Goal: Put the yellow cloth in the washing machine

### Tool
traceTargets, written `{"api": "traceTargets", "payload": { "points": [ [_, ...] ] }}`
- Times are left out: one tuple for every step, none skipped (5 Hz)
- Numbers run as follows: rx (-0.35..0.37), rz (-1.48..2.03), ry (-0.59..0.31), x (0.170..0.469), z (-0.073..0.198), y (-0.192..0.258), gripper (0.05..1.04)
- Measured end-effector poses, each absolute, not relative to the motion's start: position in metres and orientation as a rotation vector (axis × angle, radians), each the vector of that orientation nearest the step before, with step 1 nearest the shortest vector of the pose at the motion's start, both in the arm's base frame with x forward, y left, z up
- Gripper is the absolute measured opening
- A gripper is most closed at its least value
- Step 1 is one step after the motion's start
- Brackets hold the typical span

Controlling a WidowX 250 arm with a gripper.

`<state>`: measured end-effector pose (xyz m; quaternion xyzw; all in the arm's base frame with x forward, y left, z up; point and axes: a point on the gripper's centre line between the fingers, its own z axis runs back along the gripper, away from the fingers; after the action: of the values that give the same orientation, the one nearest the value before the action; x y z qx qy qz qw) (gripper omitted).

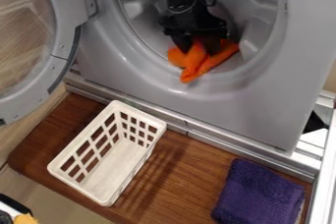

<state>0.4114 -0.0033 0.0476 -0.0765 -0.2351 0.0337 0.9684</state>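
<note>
Orange cloth [194, 62] below the gripper [198, 48]: long axis slanting, upper right to lower-left tip; crumpled, lobed. Grip: cannot tell.

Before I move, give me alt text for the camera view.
The gripper holds a bunched orange cloth in the lower part of the washer's opening. The door is open at left; below, a white basket and purple cloth rest on wood.

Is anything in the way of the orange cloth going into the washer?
Nothing visible blocks it. The round door is swung open, and the orange cloth is at the opening, held by the end effector.
</note>
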Motion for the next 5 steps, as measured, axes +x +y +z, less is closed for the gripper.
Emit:
{"api": "traceTargets", "payload": {
  "points": [
    [-0.125, 0.054, -0.453, 0.408, 0.046, -0.001, 1.01],
    [-0.117, 0.047, -0.422, 0.402, 0.051, 0.0, 1.005],
    [-0.107, 0.049, -0.399, 0.396, 0.06, 0.001, 1.001],
    [-0.092, 0.065, -0.382, 0.392, 0.065, 0.004, 1.001],
    [-0.055, 0.087, -0.388, 0.381, 0.086, 0.009, 1.001]
  ]
}}
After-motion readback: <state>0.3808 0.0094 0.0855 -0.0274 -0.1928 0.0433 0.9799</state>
